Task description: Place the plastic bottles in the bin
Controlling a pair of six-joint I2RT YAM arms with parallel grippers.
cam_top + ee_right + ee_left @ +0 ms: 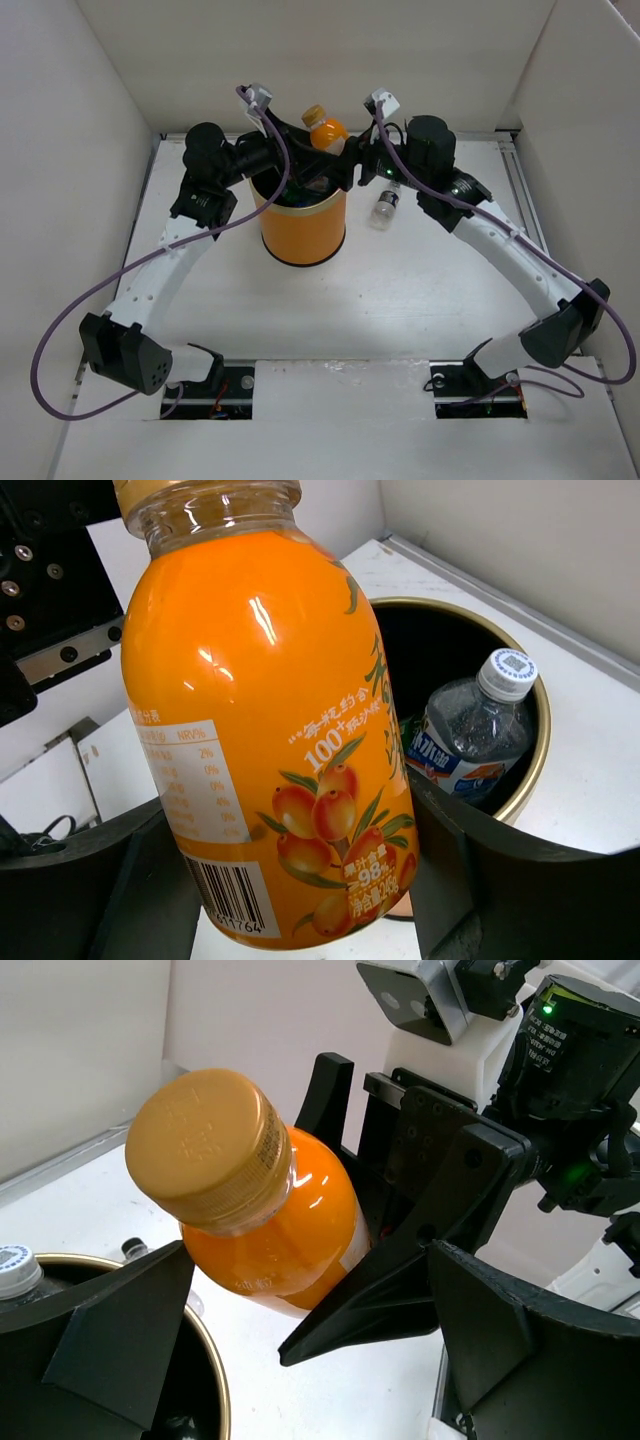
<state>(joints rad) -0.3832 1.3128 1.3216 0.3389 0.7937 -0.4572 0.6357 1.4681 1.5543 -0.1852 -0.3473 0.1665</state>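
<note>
right gripper (295,875) clamps orange bottle (260,700) by bin (300,232); left gripper (310,1355) spread

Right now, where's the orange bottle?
Top view, centre back: the orange bottle is held raised between the right arm's fingers, close to the far rim of the bin.

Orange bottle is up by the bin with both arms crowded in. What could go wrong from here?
1. The orange bottle, tilted in the right end effector, seems to hang beside the rim of the bin, not over its opening; released now, it may miss.
2. The open left end effector sits very close; the two could collide.
3. The small clear bottle on the table beside the right arm could get knocked.
</note>
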